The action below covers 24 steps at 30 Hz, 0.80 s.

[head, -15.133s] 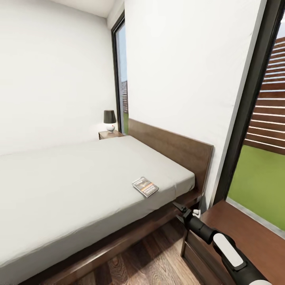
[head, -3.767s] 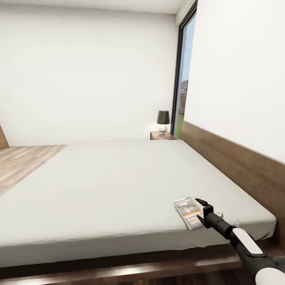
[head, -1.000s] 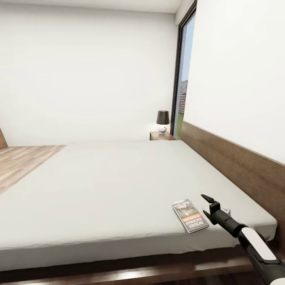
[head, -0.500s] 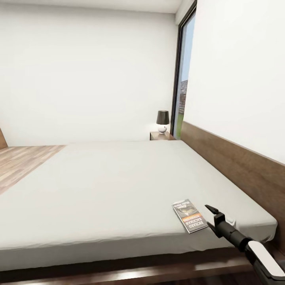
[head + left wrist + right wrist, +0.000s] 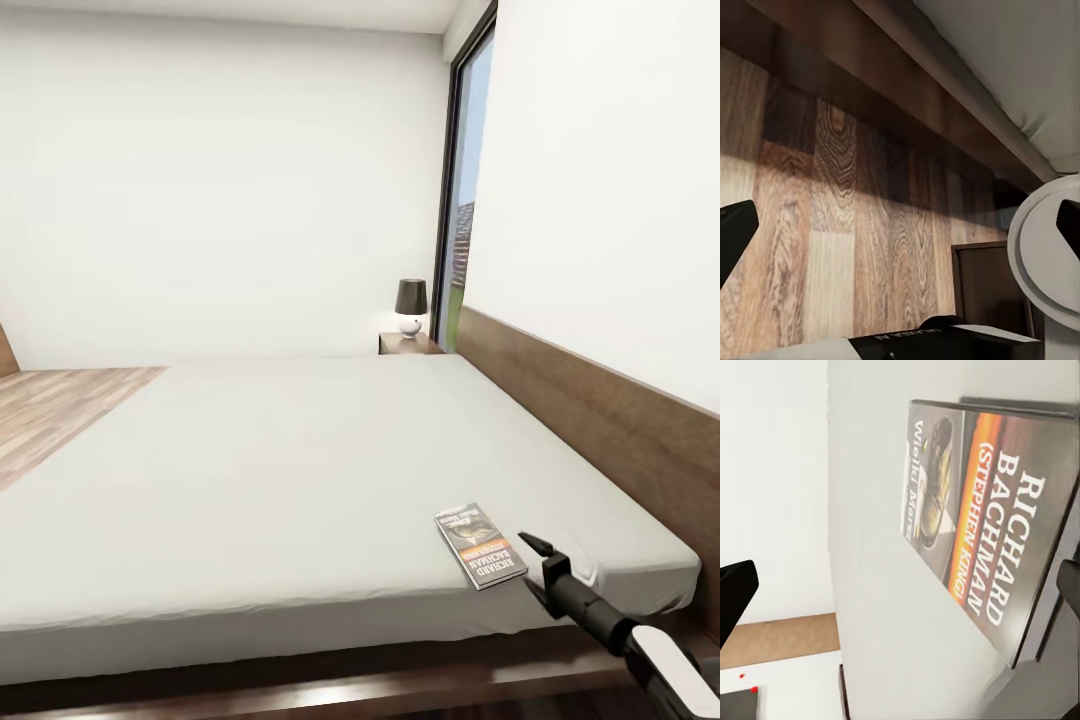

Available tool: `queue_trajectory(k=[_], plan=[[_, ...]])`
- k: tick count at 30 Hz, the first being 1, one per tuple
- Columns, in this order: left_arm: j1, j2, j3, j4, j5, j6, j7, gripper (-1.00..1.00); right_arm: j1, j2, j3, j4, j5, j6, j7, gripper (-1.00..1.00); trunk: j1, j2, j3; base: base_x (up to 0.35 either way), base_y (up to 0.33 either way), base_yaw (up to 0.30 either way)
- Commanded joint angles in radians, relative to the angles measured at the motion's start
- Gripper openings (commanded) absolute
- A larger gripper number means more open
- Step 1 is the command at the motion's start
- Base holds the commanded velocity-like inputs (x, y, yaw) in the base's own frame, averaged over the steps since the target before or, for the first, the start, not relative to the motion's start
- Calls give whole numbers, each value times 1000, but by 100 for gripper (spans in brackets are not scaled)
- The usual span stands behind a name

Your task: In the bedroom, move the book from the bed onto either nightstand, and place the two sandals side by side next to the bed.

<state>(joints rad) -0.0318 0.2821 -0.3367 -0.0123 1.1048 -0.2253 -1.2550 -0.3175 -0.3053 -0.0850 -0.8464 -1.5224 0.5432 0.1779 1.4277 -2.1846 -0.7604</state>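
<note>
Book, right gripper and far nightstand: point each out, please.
book (image 5: 481, 544), head view, middle of its front cover.
right gripper (image 5: 533, 568), head view, midway between its fingertips.
nightstand (image 5: 405, 343), head view, its top beneath the lamp.

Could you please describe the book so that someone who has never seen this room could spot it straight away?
Start with the large bed with its plain grey-beige mattress, and go to its near corner by the wooden headboard. The book lies flat there, just ahead of the right end effector. It is the one object on the mattress, a thin paperback with an orange band and white lettering.
</note>
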Motion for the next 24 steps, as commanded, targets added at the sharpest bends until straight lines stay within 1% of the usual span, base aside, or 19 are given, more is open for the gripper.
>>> queue_trajectory(k=[1, 13, 18, 24], plan=[[0, 0, -8, 0, 8, -6, -1, 100, 1, 2, -2, 4, 0, 7, 2, 100, 0, 0, -1, 0, 0, 0], [0, 0, -8, 0, 9, -6, -1, 100, 3, 6, 3, 65, 5, 14, 13, 100, 0, 0, -1, 0, 0, 0], [0, -6, -8, 0, 9, -6, -1, 100, 3, 5, 8, 114, 5, 15, 26, 100, 0, 0, -1, 0, 0, 0], [0, -11, -8, 0, 9, -6, -1, 100, 3, 5, 12, 179, 4, 15, 56, 100, 0, 0, -1, 0, 0, 0]])
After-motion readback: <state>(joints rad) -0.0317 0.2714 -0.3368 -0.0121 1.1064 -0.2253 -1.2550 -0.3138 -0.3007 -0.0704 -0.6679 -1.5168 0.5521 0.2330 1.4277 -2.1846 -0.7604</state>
